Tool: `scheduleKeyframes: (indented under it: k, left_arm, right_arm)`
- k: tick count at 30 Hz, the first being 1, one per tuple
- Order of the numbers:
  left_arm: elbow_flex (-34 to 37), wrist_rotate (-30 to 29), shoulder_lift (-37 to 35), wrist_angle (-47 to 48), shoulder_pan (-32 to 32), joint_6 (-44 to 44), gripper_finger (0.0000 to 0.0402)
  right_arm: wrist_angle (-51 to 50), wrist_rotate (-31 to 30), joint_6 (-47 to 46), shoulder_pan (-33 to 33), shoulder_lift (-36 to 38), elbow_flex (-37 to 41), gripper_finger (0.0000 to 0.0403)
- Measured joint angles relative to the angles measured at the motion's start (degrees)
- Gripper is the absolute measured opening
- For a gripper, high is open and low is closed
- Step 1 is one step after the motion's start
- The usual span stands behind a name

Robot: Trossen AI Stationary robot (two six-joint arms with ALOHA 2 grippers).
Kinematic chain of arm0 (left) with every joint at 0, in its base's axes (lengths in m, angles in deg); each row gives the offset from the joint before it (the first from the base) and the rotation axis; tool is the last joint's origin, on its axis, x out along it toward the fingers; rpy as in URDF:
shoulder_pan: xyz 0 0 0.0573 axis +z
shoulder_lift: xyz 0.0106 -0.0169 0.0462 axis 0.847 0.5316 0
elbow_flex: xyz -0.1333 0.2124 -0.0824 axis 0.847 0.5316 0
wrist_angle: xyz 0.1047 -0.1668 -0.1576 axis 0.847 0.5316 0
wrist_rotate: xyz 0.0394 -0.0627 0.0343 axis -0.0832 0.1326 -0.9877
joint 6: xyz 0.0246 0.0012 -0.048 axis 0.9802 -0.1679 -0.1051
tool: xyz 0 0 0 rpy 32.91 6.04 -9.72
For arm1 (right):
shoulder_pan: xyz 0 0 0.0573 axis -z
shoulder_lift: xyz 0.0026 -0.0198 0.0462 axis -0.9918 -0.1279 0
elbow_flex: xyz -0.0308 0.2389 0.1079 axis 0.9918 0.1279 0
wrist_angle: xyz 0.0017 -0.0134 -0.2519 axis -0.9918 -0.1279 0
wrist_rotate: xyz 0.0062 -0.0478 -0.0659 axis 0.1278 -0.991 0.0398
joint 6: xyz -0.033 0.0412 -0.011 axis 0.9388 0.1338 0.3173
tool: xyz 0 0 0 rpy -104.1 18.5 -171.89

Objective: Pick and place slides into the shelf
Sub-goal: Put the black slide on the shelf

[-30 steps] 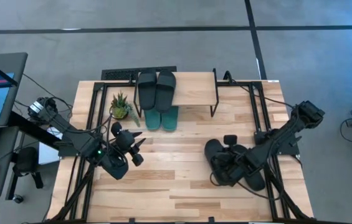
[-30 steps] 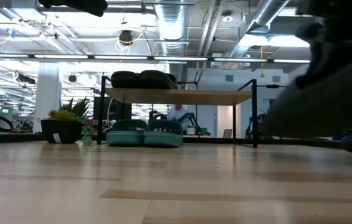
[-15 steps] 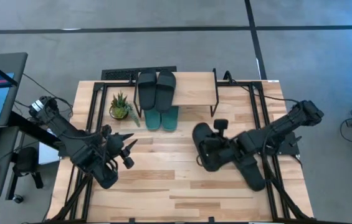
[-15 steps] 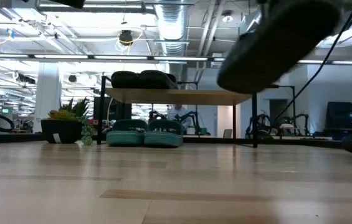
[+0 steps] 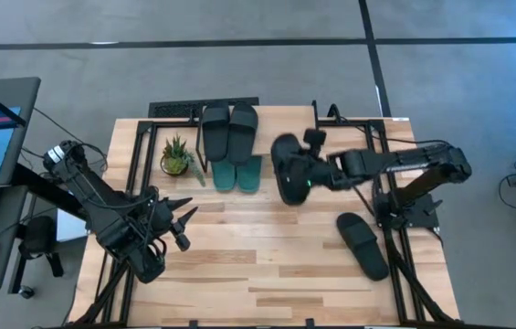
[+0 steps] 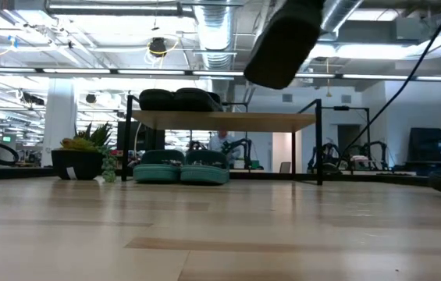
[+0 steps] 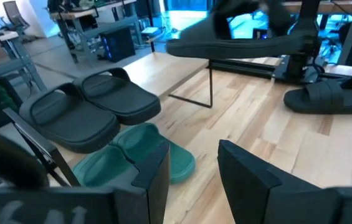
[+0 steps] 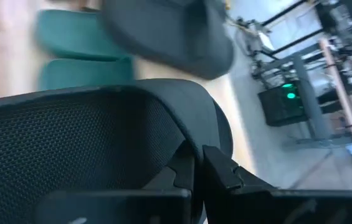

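Note:
The shelf [image 5: 280, 131] stands at the table's far middle. Two black slides [image 5: 229, 129] lie on its top board and two teal slides [image 5: 237, 173] sit on the table under it. My right gripper [image 5: 310, 172] is shut on a third black slide [image 5: 287, 170] and holds it in the air at the right part of the shelf's near edge. In the low view this slide [image 6: 284, 37] hangs higher than the shelf board [image 6: 224, 120]. Another black slide [image 5: 363, 245] lies sole-down on the table's near right. My left gripper [image 5: 183, 227] stands open over the table's left, holding nothing. My right gripper pinches a thin curved rim of the black slide [image 8: 191, 146] between its two fingers [image 8: 222, 171]; whether that rim is the strap or the sole's side I cannot tell. It comes from the table's right, slanting down, at the slide's right long side [image 5: 303, 172]. The slide is lifted clear and tilted.
A small potted plant [image 5: 176, 155] stands just left of the shelf. Black metal frame rails [image 5: 381, 183] run along the table's left and right sides. Bare wood lies across the table's middle and near part [image 5: 258, 265].
My right gripper has risen and swung from the near right toward the far edge and the shelf. It has carried the black slide up clear of the table, away from the other slide, which has stayed put. My left gripper has drawn back slightly toward the left edge and turned.

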Motion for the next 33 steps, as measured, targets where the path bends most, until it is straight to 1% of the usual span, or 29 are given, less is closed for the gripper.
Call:
scheduleKeyframes:
  k: [5, 9, 13, 15, 20, 27, 30, 33]
  left_arm:
    - [0.0, -0.67, 0.0, 0.32, 0.0, -0.07, 0.0125]
    - [0.0, -1.59, 0.0, 0.4, 0.0, -0.54, 0.0125]
    - [0.0, -1.61, 0.0, 0.38, 0.0, -0.8, 0.0125]
    - [0.0, -1.62, 0.0, 0.42, 0.02, -1.67, 0.0125]
    - [0.0, -2.14, 0.0, 0.43, 0.02, -3.11, 0.0125]
    - [0.0, -2.22, 0.0, 0.42, 0.72, -3.19, 0.0125]
    - [0.0, -2.22, 0.0, 0.44, 1.4, -3.19, 0.0125]
    - [0.0, -2.22, 0.0, 0.45, 1.97, -3.17, 0.0125]
  right_arm:
    - [6.31, 1.24, 8.9, 6.97, -0.49, -0.02, 0.0]
    - [10.96, 3.69, 13.17, 11.91, -2.4, -0.05, 0.0]
    - [14.98, 5.93, 17.43, 15.42, -4.84, -0.09, 0.0]
    - [15.99, 6.02, 18.92, 16.63, -6.43, -0.08, 0.0]
    - [18.92, 6.39, 19.58, 19.03, -9.68, -0.38, 0.0]
    - [18.86, 6.54, 20.06, 22.15, -14.45, -4.13, 0.0]
    - [18.99, 8.66, 20.05, 23.1, -16.23, -5.45, 0.0]
    - [18.78, 9.19, 20.28, 23.6, -18.2, -7.03, 0.0]
